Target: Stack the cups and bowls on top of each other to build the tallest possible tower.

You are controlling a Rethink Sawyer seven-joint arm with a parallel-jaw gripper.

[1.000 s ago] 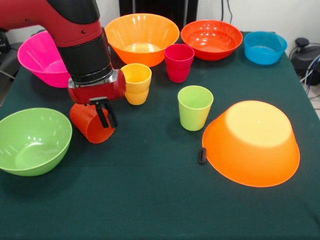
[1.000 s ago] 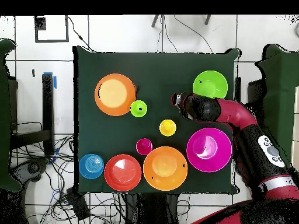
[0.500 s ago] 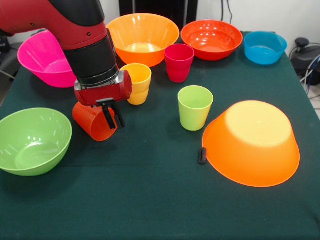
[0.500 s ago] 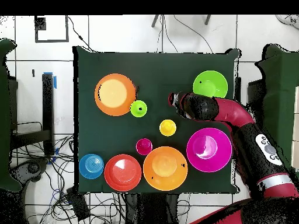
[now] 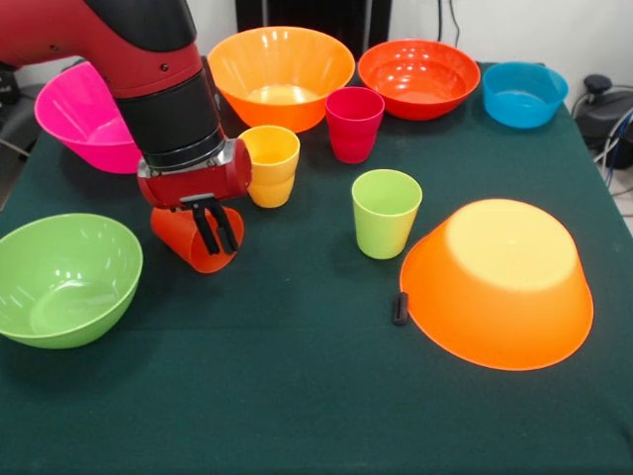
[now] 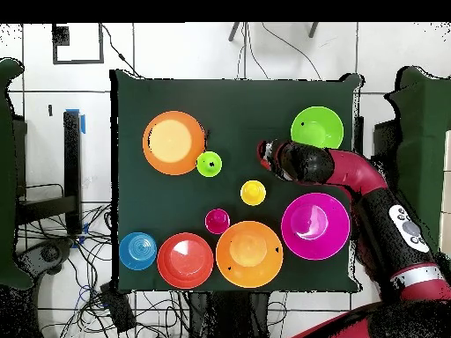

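Gripper [image 5: 213, 230] is at my tilted orange-red cup [image 5: 193, 239], lying on its side between the green bowl [image 5: 61, 279] and yellow cup [image 5: 270, 164], before stacking can begin.

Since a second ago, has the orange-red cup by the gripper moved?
Yes. The orange-red cup, lying on its side on the table, now sits slightly higher and nearer the yellow cup in the front view.

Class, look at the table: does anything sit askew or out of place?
Yes. The orange-red cup lies on its side on the table, one large orange bowl lies upside down, and a small black object rests against its rim.
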